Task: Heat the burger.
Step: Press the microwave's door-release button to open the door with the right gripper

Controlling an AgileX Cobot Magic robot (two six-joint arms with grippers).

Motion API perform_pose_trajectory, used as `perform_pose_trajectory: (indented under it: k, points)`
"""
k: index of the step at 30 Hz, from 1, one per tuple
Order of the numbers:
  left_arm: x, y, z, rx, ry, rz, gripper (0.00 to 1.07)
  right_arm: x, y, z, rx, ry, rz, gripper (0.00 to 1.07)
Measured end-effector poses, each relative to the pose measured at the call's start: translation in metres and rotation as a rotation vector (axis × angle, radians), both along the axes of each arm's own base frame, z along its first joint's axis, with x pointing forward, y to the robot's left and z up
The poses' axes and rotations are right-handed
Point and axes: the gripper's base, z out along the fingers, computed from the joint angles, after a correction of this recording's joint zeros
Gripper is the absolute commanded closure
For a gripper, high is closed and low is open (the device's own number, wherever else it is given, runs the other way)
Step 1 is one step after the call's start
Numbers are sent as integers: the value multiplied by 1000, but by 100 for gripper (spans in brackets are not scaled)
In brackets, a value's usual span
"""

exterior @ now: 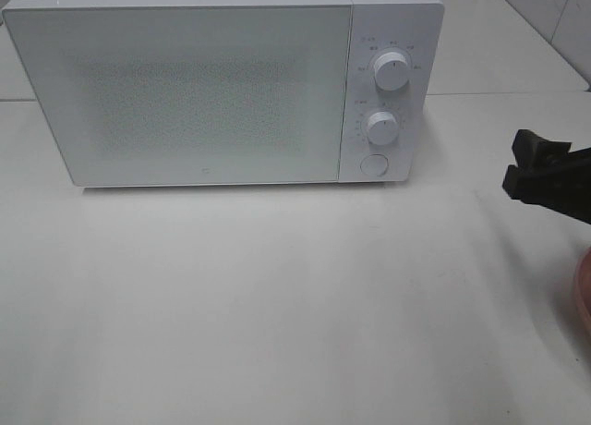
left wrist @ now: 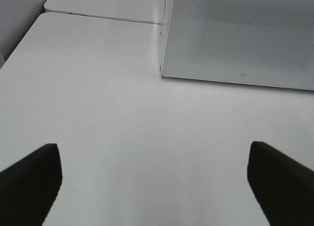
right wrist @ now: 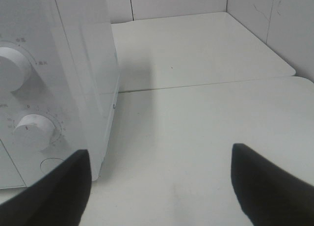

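The main risk lies at the microwave [exterior: 203,92], whose door [exterior: 185,92] is shut: a push meant for the round button [exterior: 373,164] could land on the knobs [exterior: 391,74] just above it and set a dial by mistake, or shove the light casing toward the far edge of the surface [exterior: 277,296]. The door, if it swings out toward the left edge, might also strike the left arm waiting in front of it. The burger shows in no view, so its place cannot be told. Only a sliver of pink plate [exterior: 582,300] peeks in at the right edge, and it may sit there, where a blind reach could knock it. The right end effector [exterior: 547,171] hangs above the right edge near that plate, pointed toward the control panel, released and empty. The left end effector [left wrist: 154,184] hovers high over the bare surface facing the door's left corner, spread wide and grasping nothing.
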Motion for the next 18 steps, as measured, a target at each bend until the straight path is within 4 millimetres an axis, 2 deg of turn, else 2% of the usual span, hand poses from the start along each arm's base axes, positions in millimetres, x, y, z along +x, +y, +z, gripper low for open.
perform_pose_trajectory:
  k: [7, 9, 10, 11, 18]
  points:
    - [0, 0, 0, 0, 0, 0, 9, 0, 25, -17, -18, 11, 8, 34]
    - [0, 0, 0, 0, 0, 0, 9, 3, 40, -22, -21, 28, 24, 34]
    - [0, 0, 0, 0, 0, 0, 9, 3, 40, -22, -21, 28, 24, 34]
    - [0, 0, 0, 0, 0, 0, 9, 4, 50, -25, -24, 39, 37, 34]
    - [0, 0, 0, 0, 0, 0, 9, 11, 76, -30, -59, 43, 72, 34]
